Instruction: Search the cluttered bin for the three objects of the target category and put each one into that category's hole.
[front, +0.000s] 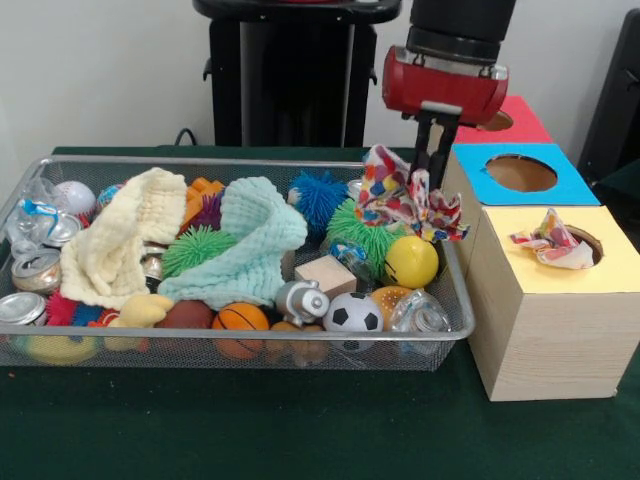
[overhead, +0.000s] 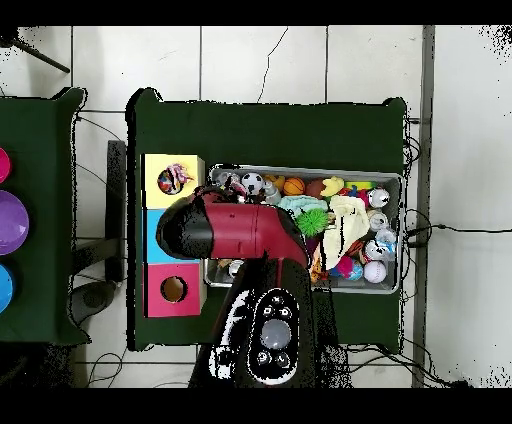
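Observation:
The wire mesh bin holds many toys; it also shows in the overhead view. My gripper is shut on a polka-dot cloth and holds it lifted over the bin's right end, next to the boxes. A second polka-dot cloth lies bunched in the round hole of the yellow-topped box. It also shows in the overhead view. No third polka-dot cloth shows. In the overhead view the arm hides my gripper.
A blue-topped box and a red-topped box stand behind the yellow one, each with an open hole. The bin holds a pale yellow cloth, a mint cloth, balls, cans and a wooden block.

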